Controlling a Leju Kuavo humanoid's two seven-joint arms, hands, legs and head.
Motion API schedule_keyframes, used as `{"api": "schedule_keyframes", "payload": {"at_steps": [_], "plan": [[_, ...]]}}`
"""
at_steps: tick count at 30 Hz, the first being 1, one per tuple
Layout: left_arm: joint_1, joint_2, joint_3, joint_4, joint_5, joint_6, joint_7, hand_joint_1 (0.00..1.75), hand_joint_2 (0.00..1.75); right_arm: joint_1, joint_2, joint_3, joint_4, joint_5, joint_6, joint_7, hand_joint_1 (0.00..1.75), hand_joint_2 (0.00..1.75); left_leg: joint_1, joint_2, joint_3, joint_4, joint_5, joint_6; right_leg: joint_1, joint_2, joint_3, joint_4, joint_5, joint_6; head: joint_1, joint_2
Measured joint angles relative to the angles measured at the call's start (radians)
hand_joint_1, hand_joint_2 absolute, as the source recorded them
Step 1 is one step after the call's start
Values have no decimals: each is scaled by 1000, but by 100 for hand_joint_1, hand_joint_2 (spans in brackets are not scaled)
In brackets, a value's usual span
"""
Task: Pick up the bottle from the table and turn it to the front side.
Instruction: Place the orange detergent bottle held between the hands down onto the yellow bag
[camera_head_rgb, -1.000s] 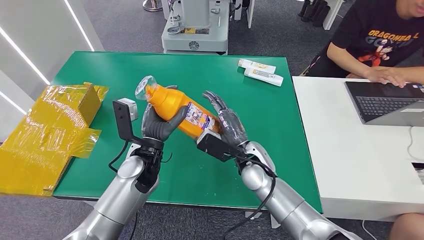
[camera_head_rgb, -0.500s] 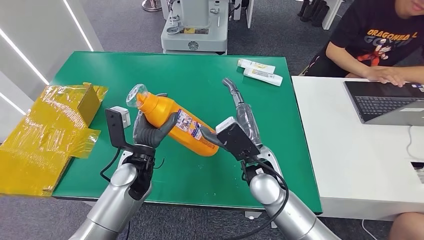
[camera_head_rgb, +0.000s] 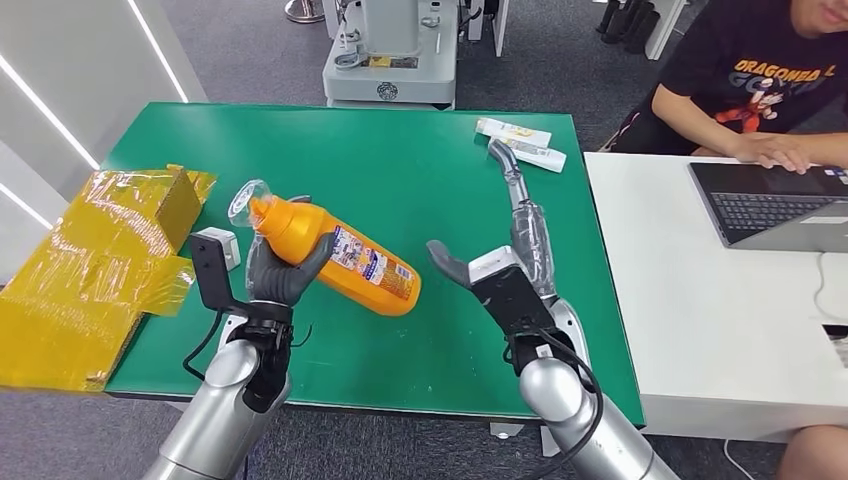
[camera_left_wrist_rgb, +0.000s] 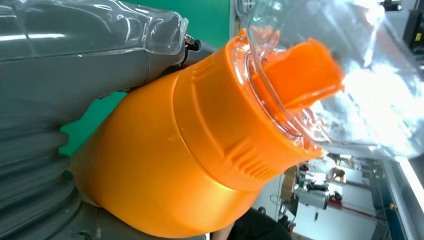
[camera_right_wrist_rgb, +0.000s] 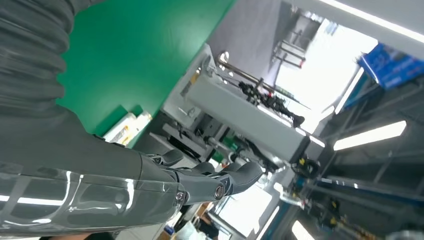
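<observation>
L hand (camera_head_rgb: 283, 272) grips bottle (camera_head_rgb: 335, 257) near neck, tilted above table (camera_head_rgb: 440, 150). R hand (camera_head_rgb: 505, 262) empty, fingers spread, apart. Advice: rotate wrist slowly (label facing front), keep grip firm.

Silver arms, black cables looped at wrists. Left hand (camera_head_rgb: 280, 272) and right hand (camera_head_rgb: 505, 260): dark grey fingers, grey ribbed covers, glossy clear film, black camera brackets.

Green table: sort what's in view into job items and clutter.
Job: orange bottle, gripped by the left hand; right hand, open and apart from it.

Clutter: two white tubes, yellow wrapped box, laptop.
</observation>
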Motion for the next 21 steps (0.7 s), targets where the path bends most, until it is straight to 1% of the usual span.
{"api": "schedule_keyframes", "payload": {"at_steps": [6, 11, 15, 21], "plan": [[21, 28, 14, -49, -87, 36, -16, 175, 175, 100, -15, -72, -65, -65, -83, -115, 0, 175, 0, 0, 0, 0, 0, 0, 0, 0, 0, 0, 0, 0, 0, 0], [25, 74, 35, -108, -177, 56, -7, 175, 175, 202, -27, -112, -120, -87, -158, -191, 0, 175, 0, 0, 0, -1, 0, 0, 0, 0, -1, 0, 0, 0, 0, 0], [9, 128, 54, -136, -245, 61, 12, 175, 175, 275, -29, -140, -167, -122, -202, -228, 0, 175, 1, 0, 0, -1, 0, 0, 0, 0, -1, 0, -1, 0, 0, 0], [-37, 226, 73, -141, -346, 44, 50, 175, 175, 364, -29, -161, -220, -163, -205, -252, 0, 175, 1, 0, 0, -1, 1, -1, 1, 1, -1, 1, 0, -1, 0, 0]]}}
